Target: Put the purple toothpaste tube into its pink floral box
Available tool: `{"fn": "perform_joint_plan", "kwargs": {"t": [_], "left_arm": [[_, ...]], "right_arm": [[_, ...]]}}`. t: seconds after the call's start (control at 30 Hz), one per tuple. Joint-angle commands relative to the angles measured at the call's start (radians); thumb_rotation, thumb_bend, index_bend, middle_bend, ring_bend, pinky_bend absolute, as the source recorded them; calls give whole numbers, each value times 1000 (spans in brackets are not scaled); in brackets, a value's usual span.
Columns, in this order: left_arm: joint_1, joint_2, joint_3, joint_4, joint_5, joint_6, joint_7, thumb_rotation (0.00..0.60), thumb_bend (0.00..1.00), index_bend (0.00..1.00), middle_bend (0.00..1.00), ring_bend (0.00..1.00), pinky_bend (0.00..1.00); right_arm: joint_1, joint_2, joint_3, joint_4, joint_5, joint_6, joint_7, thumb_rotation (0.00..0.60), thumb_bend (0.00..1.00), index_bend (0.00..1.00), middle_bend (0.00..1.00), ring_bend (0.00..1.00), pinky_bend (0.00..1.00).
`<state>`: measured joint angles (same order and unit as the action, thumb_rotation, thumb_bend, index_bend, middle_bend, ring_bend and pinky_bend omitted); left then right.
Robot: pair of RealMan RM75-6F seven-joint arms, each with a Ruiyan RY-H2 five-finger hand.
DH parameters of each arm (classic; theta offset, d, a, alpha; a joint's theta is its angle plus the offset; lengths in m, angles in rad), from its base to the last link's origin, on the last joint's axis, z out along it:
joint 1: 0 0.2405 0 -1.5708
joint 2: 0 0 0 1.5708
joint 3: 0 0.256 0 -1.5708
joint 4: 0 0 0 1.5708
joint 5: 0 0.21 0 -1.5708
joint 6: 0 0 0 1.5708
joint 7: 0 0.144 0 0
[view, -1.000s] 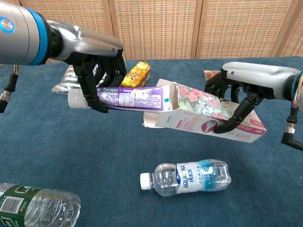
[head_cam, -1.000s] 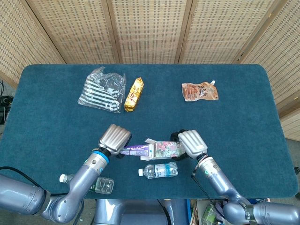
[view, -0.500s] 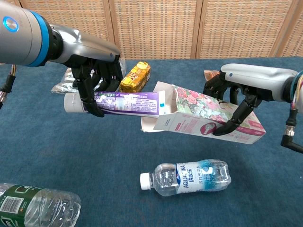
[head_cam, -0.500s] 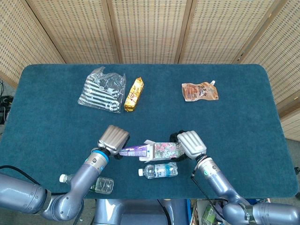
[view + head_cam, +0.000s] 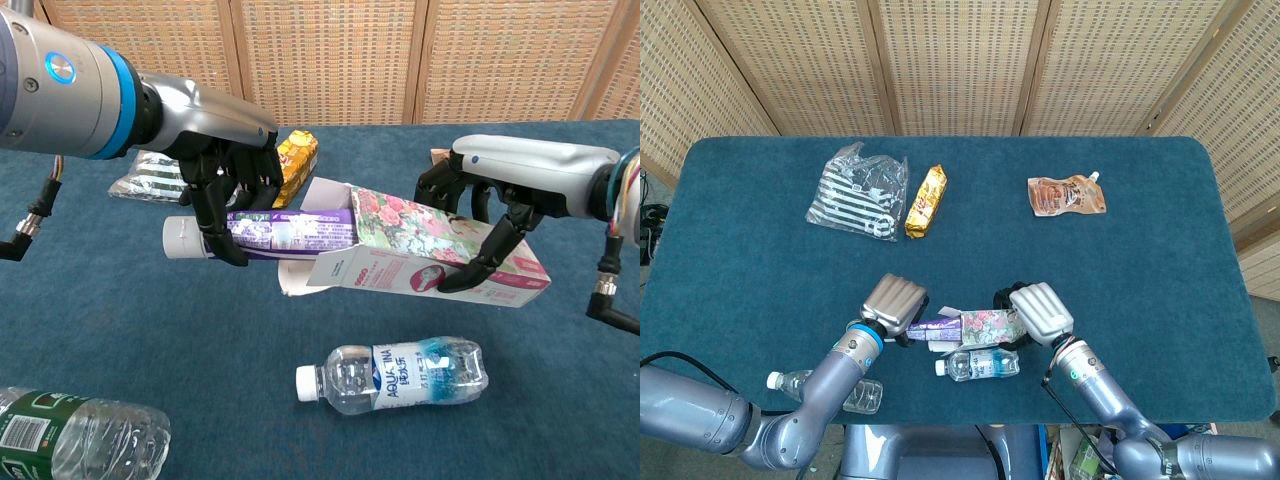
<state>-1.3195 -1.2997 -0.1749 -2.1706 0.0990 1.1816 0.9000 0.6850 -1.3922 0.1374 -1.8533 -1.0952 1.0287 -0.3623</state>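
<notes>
Chest view, left robot hand (image 5: 225, 185): grasping the purple toothpaste tube (image 5: 262, 233), its end inside the open flaps.
Right robot hand (image 5: 490, 215): grasping the pink floral box (image 5: 425, 248) above the desk (image 5: 120, 300).

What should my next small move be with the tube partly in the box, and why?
Probably keep sliding the left hand toward the right hand along the box's axis. The purple toothpaste tube has only its flat end inside the open mouth of the pink floral box; most of it, cap end included, is outside. Both are held off the table.
</notes>
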Motion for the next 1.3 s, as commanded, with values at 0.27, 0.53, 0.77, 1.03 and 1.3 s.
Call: {"fn": "perform_joint_plan", "kwargs": {"t": [0.27, 0.53, 0.77, 1.03, 1.3], "left_arm": [[-8, -11, -13, 16, -16, 6, -25, 600, 297, 812, 684, 580, 611], [-4, -24, -17, 37, -29, 28, -47, 600, 300, 811, 687, 585, 618], [8, -42, -13, 52, -1, 77, -57, 600, 311, 811, 691, 591, 623], [23, -69, -13, 38, 113, 157, -53, 600, 311, 812, 691, 592, 623], [23, -82, -2, 11, 272, 251, 8, 600, 312, 811, 691, 592, 623]], "right_arm": [[-2, -10, -17, -2, -27, 2, -4, 600, 5, 595, 524, 392, 494], [-6, -15, -26, -4, -47, 5, -3, 600, 5, 595, 524, 392, 495], [-8, -15, -27, -5, -52, 8, -3, 600, 4, 595, 524, 392, 494], [-19, -21, 11, -19, -49, 37, 52, 600, 5, 595, 525, 392, 495], [-27, -35, 74, -45, -46, 73, 140, 600, 5, 595, 526, 392, 494]]}}
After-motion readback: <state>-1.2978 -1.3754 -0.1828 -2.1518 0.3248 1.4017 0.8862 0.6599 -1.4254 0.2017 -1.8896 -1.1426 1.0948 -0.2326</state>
